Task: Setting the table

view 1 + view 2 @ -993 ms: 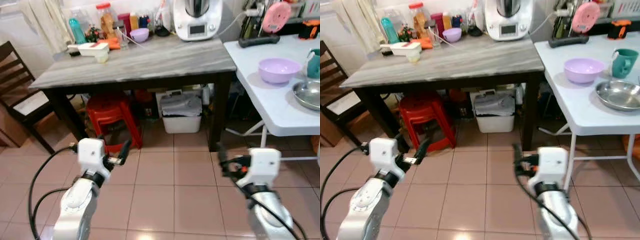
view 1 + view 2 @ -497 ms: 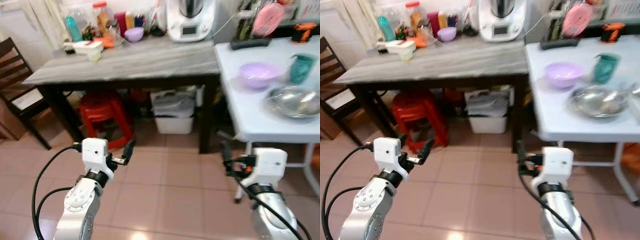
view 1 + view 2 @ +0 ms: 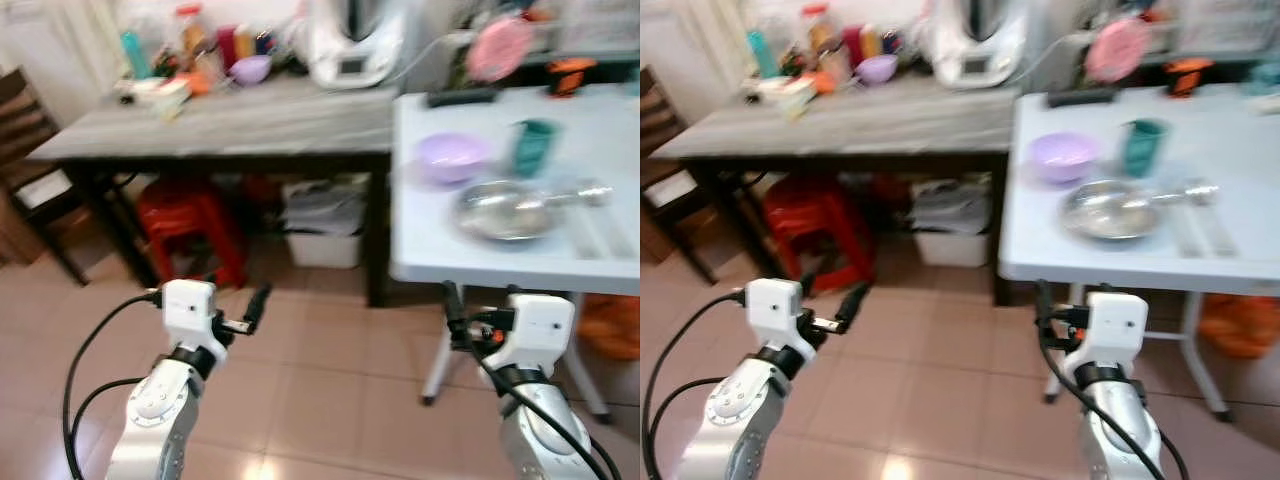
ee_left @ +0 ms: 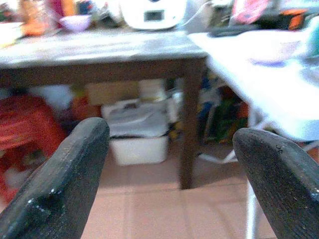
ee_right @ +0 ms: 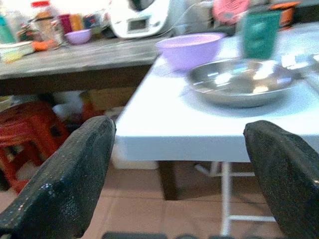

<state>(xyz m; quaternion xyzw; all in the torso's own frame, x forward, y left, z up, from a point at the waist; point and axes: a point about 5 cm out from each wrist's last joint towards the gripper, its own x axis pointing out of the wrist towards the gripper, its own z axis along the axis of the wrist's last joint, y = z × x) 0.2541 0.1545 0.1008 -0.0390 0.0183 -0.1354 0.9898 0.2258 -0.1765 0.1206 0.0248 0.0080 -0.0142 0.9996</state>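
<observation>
Both arms are held high over the floor, left gripper (image 4: pixel 164 164) and right gripper (image 5: pixel 174 164) spread apart, holding nothing. At two o'clock, the white table (image 3: pixel 440 245) carries a steel bowl (image 3: pixel 497 209), purple bowl (image 3: pixel 452 158) and teal cup (image 3: pixel 533 147).

The two head views look forward and down from above the tiled floor (image 3: pixel 320 400), a little apart, and share the grey desk (image 3: pixel 230 125), the white desk (image 3: pixel 1120 250) and both arms. The left wrist view sits above desk height, facing the grey desk and a white bin (image 4: pixel 137 144). The right wrist view looks level along the white desk's edge, close to a steel bowl (image 5: pixel 239 82) and a purple bowl (image 5: pixel 189 47).
</observation>
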